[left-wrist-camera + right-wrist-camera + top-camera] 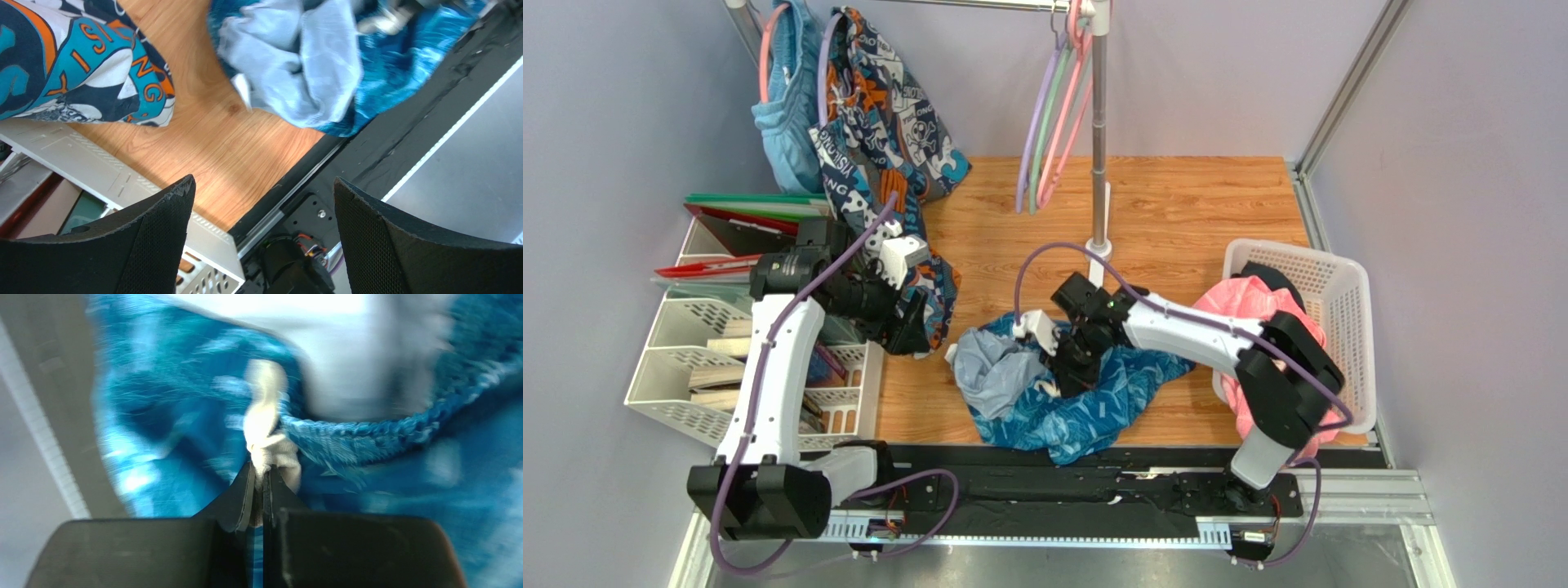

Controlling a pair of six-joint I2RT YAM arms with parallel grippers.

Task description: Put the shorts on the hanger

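The dark blue-teal shorts [1093, 410] lie crumpled near the table's front edge, with their pale grey-blue lining showing. My right gripper [1066, 364] sits on their waistband. In the right wrist view this gripper [262, 471] is shut on the white drawstring [264, 419] at the edge of the shorts [178, 416]. The lavender hanger [1032, 123] hangs from the rack at the back, apart from both arms. My left gripper [901, 319] hovers at the left and stands open [264, 187] with nothing between its fingers. The shorts [396, 61] show at the top right of its view.
A navy cartoon-print garment [885, 116] hangs at back left and drapes down by my left gripper. Light blue shorts [787, 104] hang beside it. The rack pole [1097, 135] stands mid-table. A white basket [1347, 288] holds pink cloth at the right. A file rack [676, 361] stands at the left.
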